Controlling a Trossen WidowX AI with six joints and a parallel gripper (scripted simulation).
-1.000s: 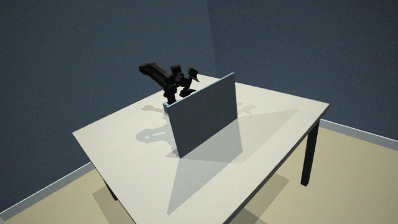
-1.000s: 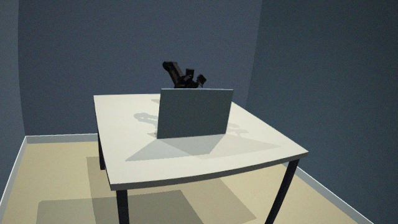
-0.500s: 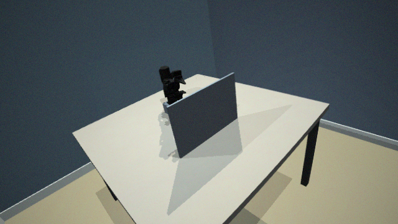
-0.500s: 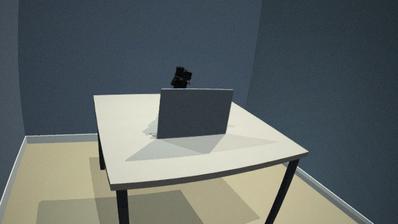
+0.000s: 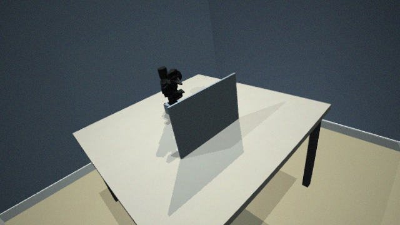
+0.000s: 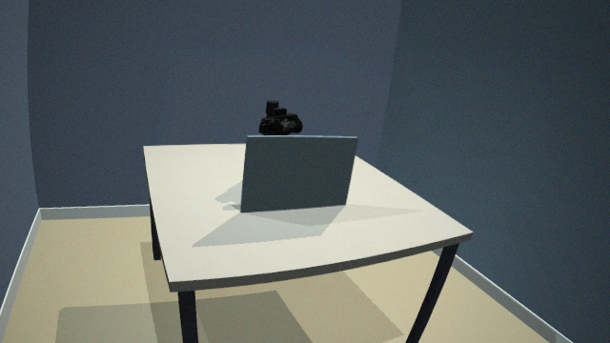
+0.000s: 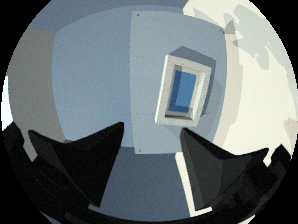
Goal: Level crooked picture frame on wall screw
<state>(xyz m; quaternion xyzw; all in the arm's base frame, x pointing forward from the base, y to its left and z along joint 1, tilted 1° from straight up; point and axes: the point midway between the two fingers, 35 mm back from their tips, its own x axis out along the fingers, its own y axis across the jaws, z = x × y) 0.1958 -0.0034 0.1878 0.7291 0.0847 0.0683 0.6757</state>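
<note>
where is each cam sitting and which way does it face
Top: high off one table corner, looking down at the wall panel's bare back; the black arm shows beyond its end.
Exterior: lower, facing the panel's back squarely; only the arm's top clears its edge.
Wrist: on the gripper, facing the panel's front and the picture frame; both dark fingers show, parted, holding nothing.
Shared: top and exterior both show the panel's back, never the frame.

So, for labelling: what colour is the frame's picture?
Blue, with a white border; wrist view.
</note>
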